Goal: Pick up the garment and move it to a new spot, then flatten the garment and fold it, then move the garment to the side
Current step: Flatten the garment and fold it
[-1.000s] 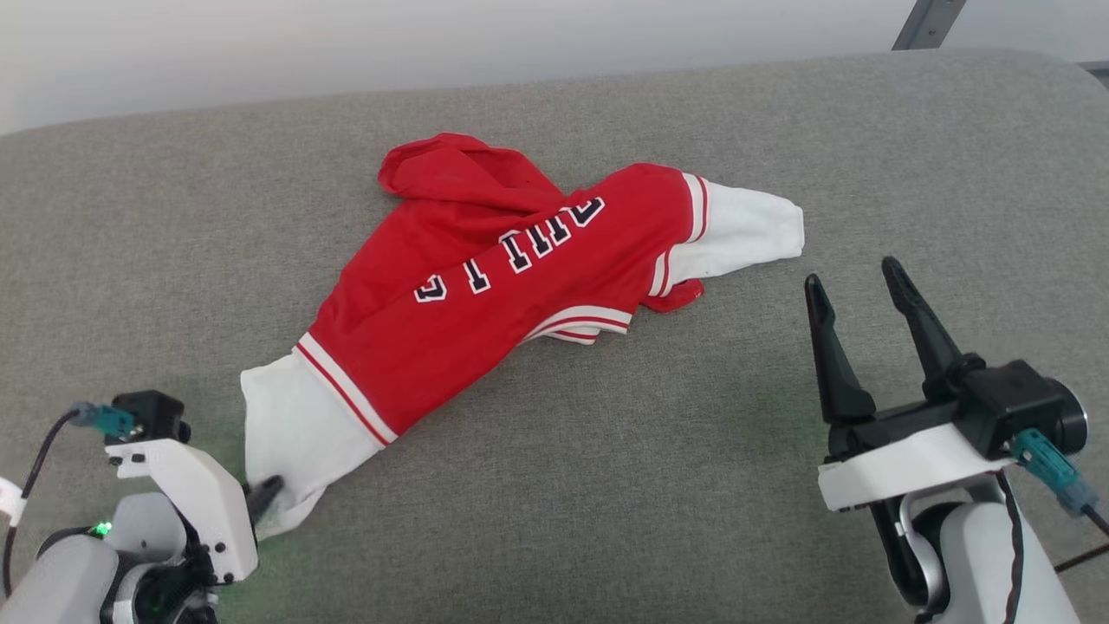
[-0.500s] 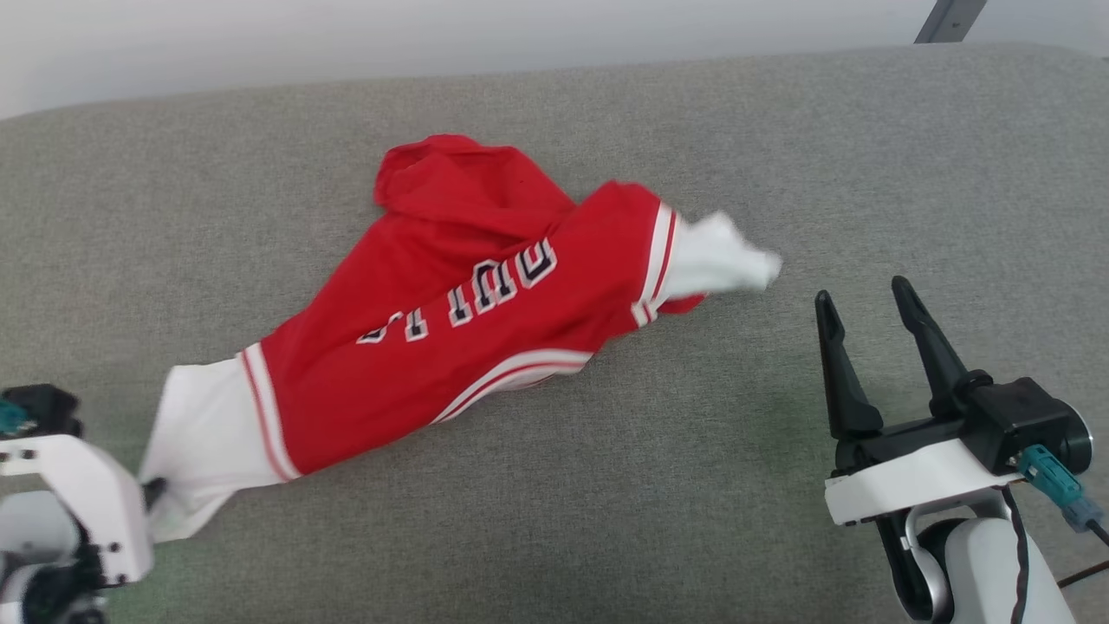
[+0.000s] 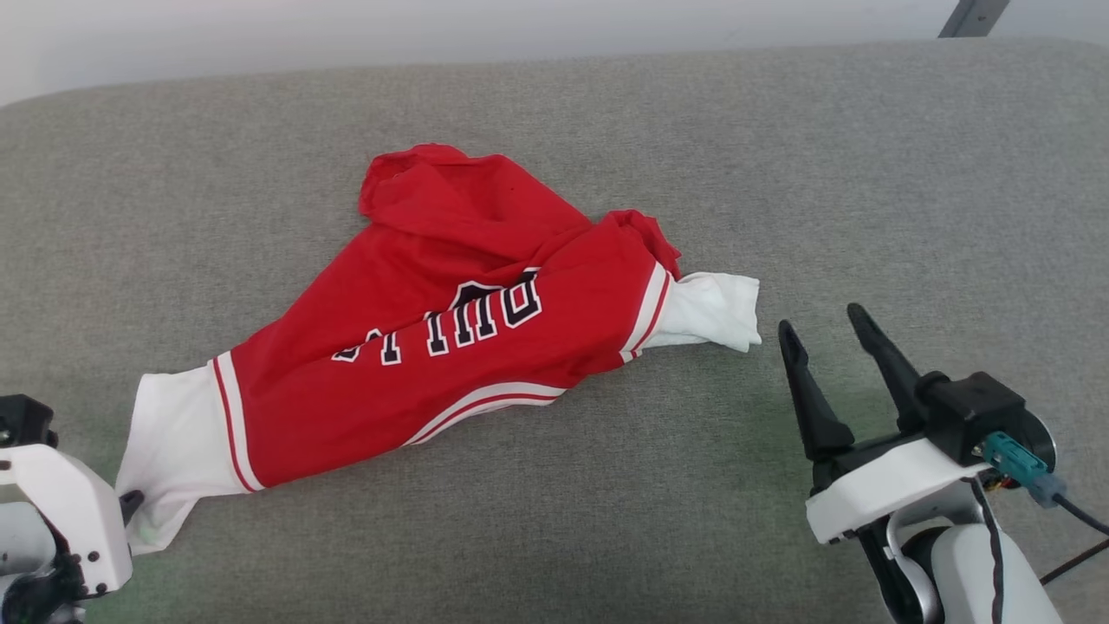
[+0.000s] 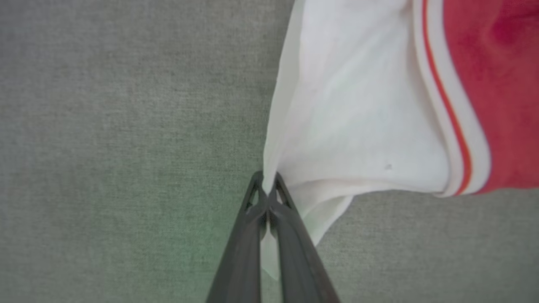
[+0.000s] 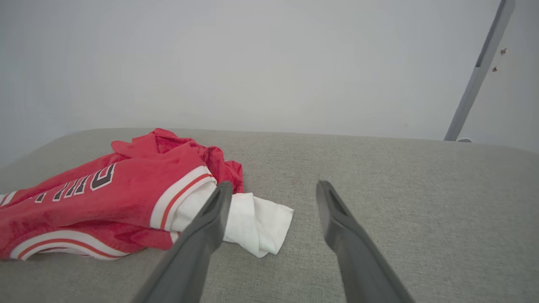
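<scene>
The only writing is on the red shirt [image 3: 554, 347]: one row of lettering [image 3: 450, 325] in black block capitals with white outlines. In the head view it lies upside down and creased. Read from its right end, B, U, L, L can be made out, and what follows is lost in a fold. In the right wrist view the same lettering [image 5: 80, 185] runs slantwise along the shirt [image 5: 139, 185], too tilted and small to read surely.

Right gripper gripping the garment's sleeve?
No, the right gripper stands open beside the garment, grey surface showing between it and the white sleeve.
</scene>
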Available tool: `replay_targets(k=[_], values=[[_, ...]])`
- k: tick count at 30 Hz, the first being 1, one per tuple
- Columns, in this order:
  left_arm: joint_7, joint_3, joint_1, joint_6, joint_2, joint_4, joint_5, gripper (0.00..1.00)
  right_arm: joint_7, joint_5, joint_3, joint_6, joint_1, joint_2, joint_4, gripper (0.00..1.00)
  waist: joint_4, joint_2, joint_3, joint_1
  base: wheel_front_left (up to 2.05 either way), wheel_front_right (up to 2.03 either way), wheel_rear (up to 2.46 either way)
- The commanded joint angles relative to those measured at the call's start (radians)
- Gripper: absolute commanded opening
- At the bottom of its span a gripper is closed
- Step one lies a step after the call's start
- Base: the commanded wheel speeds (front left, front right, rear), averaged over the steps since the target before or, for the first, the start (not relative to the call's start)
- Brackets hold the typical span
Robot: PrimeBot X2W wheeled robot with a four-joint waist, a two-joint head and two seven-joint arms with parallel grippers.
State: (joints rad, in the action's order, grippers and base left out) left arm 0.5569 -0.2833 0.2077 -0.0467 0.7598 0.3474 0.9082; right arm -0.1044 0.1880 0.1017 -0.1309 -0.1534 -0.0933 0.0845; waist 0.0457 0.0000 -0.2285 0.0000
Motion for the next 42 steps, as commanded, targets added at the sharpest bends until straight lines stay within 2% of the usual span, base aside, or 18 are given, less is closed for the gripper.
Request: replay_targets(k=[1, 6, 12, 18, 19, 26, 28, 33, 42], values=[[-0.006, -0.001, 0.007, 0.005, -0.001, 0.003, -0.005, 0.0, 0.01, 0.015, 0.009, 0.0, 0.002, -0.004, 0.006, 1.0, -0.003, 0.0, 0.0, 0.0, 0.0, 0.0, 0.0], [-0.011, -0.013, 0.016, 0.012, -0.015, 0.008, -0.011, 0.0, 0.072, 0.046, 0.049, 0.0, 0.001, -0.042, 0.017, 1.0, -0.015, 0.0, 0.004, 0.0, 0.0, 0.0, 0.0], [-0.008, -0.031, 0.036, 0.021, -0.031, 0.007, -0.016, 0.0, 0.204, 0.073, 0.105, 0.0, -0.059, -0.106, 0.063, 1.0, -0.032, 0.0, 0.003, 0.0, 0.0, 0.0, 0.0], [-0.003, -0.053, 0.068, 0.029, -0.054, 0.005, -0.023, 0.0, 0.356, 0.113, 0.186, 0.0, -0.175, -0.19, 0.143, 1.0, -0.059, 0.0, -0.01, 0.0, 0.0, 0.0, 0.0], [-0.001, -0.061, 0.081, 0.033, -0.06, 0.008, -0.024, 0.0, 0.411, 0.124, 0.22, 0.0, -0.222, -0.219, 0.179, 1.0, -0.069, 0.0, -0.016, 0.0, 0.0, 0.0, 0.0], [-0.001, -0.084, 0.127, 0.046, -0.088, 0.019, -0.035, 0.0, 0.561, 0.188, 0.358, 0.0, -0.384, -0.267, 0.318, 1.0, -0.099, 0.0, -0.038, 0.0, 0.0, 0.0, 0.0], [-0.001, -0.09, 0.139, 0.049, -0.094, 0.026, -0.037, 0.0, 0.596, 0.201, 0.374, 0.0, -0.427, -0.267, 0.367, 0.0, -0.105, 0.0, -0.043, 0.0, 0.0, 0.0, 0.0], [0.001, -0.094, 0.169, 0.056, -0.103, 0.04, -0.034, 0.0, 0.65, 0.256, 0.403, 0.0, -0.49, -0.275, 0.428, 0.0, -0.117, 0.0, -0.046, 0.0, 0.0, 0.0, 0.0], [0.018, -0.064, 0.223, 0.047, -0.071, -0.005, -0.018, 0.0, 0.69, 0.372, 0.398, 0.0, -0.553, -0.317, 0.372, 0.0, -0.112, 0.0, -0.025, 0.0, 0.0, 0.0, 0.0]])
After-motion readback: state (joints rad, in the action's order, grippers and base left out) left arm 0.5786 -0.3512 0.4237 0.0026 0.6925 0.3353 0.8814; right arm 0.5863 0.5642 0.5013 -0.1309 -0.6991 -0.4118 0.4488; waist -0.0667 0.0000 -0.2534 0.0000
